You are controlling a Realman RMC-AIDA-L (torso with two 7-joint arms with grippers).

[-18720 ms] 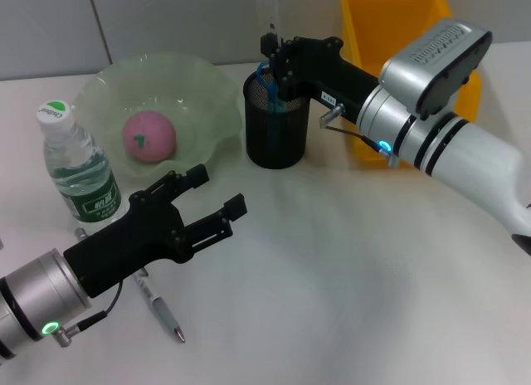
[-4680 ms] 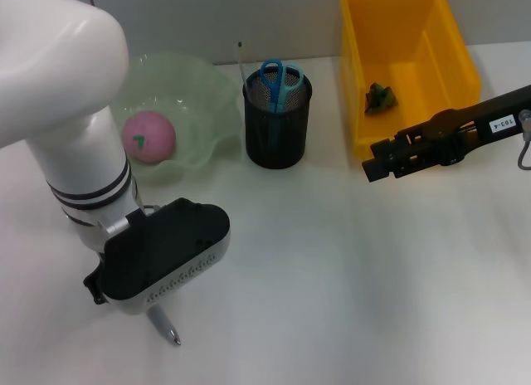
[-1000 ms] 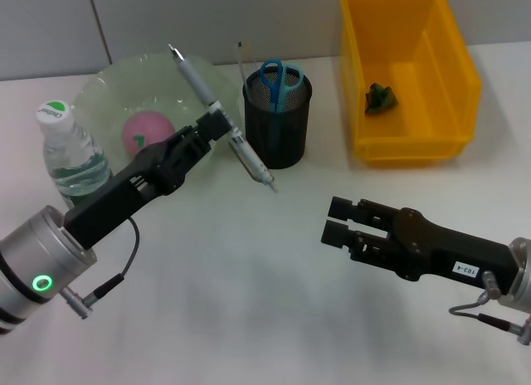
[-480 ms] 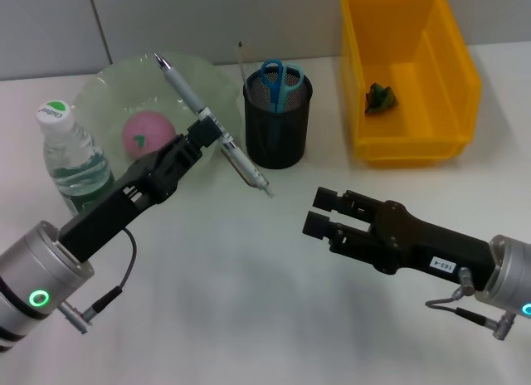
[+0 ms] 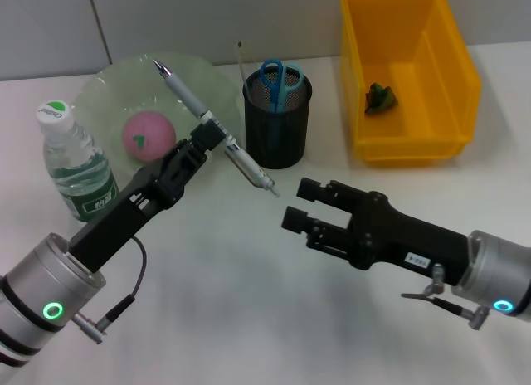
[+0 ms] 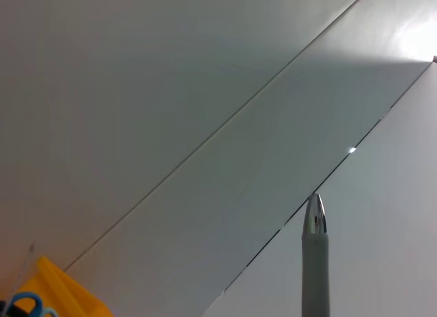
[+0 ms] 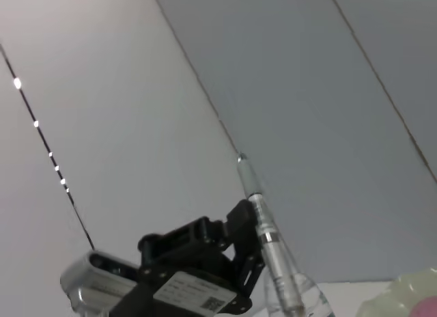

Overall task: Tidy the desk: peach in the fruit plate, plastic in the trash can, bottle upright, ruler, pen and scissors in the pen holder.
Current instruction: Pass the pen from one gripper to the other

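The left gripper [image 5: 209,141] grips the pen [image 5: 214,129] (tilted) near the pen holder [image 5: 276,128]; the right gripper [image 5: 305,207] moves toward the pen, fingers spread.

No readable text — labels too blurred

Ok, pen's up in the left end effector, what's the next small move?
Probably bring the open right end effector up to the pen's lower end for a handover: the left end effector grips it mid-shaft, tilted, beside the pen holder.
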